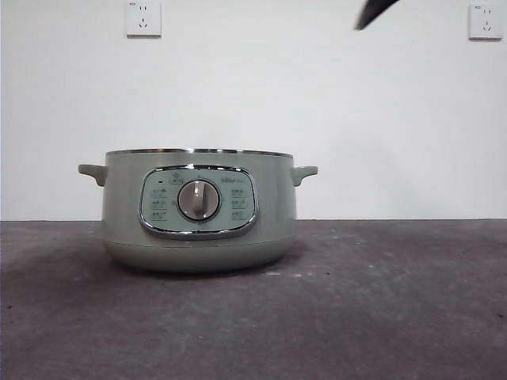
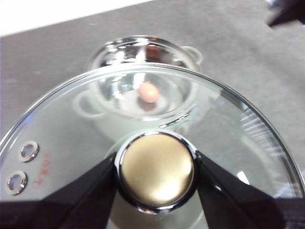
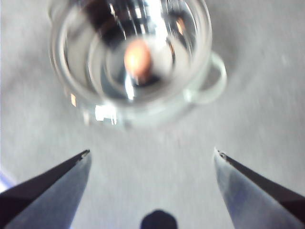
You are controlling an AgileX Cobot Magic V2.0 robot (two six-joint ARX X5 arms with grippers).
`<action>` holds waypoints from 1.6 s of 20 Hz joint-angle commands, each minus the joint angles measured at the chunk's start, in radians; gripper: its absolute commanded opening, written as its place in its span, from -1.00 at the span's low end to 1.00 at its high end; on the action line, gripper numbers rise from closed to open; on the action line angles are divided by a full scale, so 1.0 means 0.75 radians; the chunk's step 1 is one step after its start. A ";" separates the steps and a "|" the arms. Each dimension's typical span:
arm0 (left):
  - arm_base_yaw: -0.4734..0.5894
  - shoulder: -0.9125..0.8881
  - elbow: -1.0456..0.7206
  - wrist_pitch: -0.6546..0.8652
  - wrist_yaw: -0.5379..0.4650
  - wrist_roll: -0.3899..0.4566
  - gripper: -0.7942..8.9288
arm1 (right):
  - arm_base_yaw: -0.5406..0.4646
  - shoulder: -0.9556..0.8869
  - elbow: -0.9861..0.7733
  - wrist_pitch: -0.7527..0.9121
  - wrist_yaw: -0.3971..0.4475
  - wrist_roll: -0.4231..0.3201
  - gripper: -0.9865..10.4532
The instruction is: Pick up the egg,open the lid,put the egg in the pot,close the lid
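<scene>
**Egg lies in the open pot while the left gripper holds the lid above it**

Writing is scarce and mostly unreadable. The pot (image 1: 198, 210) carries small printed labels on its chrome-framed control panel (image 1: 198, 201), around the silver dial (image 1: 198, 199), too fine to make out. On the lid (image 2: 143, 119) a short line of red lettering sits beside two small metal-ringed vent holes (image 2: 21, 167); it is too blurred to read.

The left gripper (image 2: 156, 171) has its two black jaws closed against either side of the lid's round knob (image 2: 156, 171), which looks golden in the left wrist view. The glass lid hangs in the air over the pot, and through it the egg (image 2: 148, 92) shows, resting on the shiny inner floor of the pot.

The right gripper (image 3: 152, 155) moves through the air beside the pot, its jaws spread wide and holding nothing. The egg sits near the middle of the bowl.

In the front view the pot stands lidless on the dark grey table (image 1: 380, 317) before a white wall with two sockets (image 1: 143, 18). A black arm tip (image 1: 374, 12) pokes in at the top edge. Nothing blocks the pot's front.
</scene>
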 commanded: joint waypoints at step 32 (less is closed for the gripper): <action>-0.437 1.062 0.009 1.159 -0.300 0.007 -0.85 | 0.001 -1.358 -0.876 -0.031 -0.017 0.224 -0.07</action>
